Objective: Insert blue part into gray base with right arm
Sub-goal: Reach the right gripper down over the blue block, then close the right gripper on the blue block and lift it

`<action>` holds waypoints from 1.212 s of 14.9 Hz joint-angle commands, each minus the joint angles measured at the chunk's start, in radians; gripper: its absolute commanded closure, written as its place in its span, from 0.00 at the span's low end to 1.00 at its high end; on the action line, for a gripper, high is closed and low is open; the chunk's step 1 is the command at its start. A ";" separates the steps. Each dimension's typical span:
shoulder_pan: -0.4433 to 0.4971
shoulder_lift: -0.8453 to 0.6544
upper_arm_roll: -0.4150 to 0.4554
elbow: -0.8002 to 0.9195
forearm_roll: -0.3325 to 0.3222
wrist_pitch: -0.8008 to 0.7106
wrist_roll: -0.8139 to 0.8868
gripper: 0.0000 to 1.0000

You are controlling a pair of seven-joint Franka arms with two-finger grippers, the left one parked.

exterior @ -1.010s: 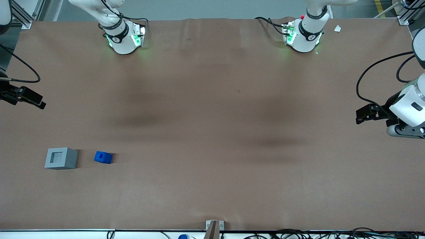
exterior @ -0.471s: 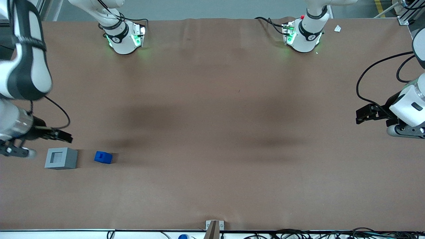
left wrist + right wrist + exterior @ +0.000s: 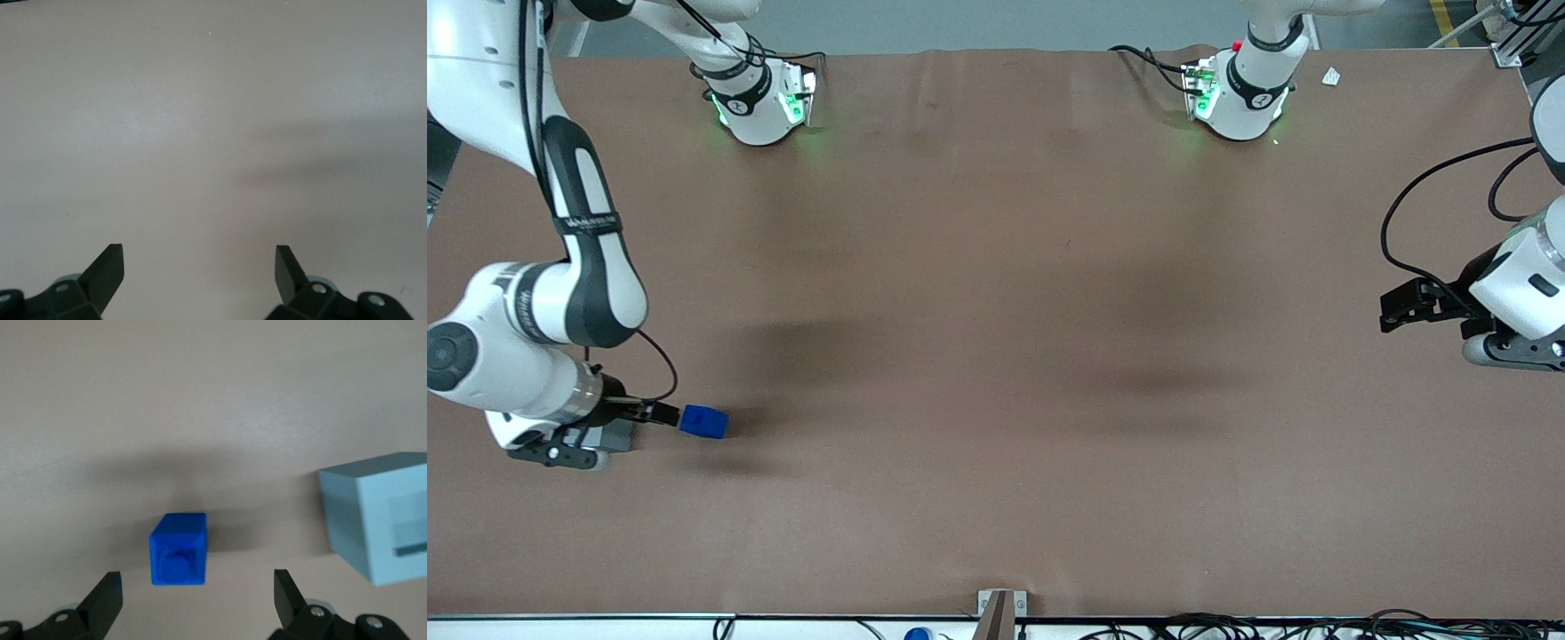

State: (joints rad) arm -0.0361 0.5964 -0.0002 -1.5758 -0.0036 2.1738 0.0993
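The blue part (image 3: 703, 421) lies on the brown mat toward the working arm's end of the table. The right arm's gripper (image 3: 663, 413) hovers beside it, its fingertips almost at the block's edge, apart from it. The gray base (image 3: 619, 435) is mostly hidden under the arm's wrist; only a corner shows. In the right wrist view the gripper (image 3: 197, 585) is open and empty. The blue part (image 3: 179, 549) sits just ahead of the gap between the fingers. The gray base (image 3: 380, 520) stands beside it, its recess partly showing.
Two robot bases (image 3: 760, 98) (image 3: 1236, 89) stand at the table edge farthest from the front camera. A small metal bracket (image 3: 1000, 606) sits at the nearest edge. A white scrap (image 3: 1331, 76) lies near the parked arm's base. The left wrist view shows only bare mat (image 3: 213, 133).
The right arm has swung in from the table's end and come nearer the front camera. Its gripper now covers the gray base and reaches the blue part. Neither block has moved.
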 commanded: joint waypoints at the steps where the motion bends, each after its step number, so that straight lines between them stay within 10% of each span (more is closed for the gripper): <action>1: 0.028 0.029 0.000 0.001 -0.007 0.029 -0.004 0.00; 14: 0.018 0.091 0.000 -0.024 0.008 0.113 0.005 0.00; 18: 0.013 0.100 0.000 -0.023 0.011 0.110 0.010 0.39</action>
State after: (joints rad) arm -0.0091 0.6925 -0.0075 -1.5908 -0.0030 2.2751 0.1018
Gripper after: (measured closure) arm 0.088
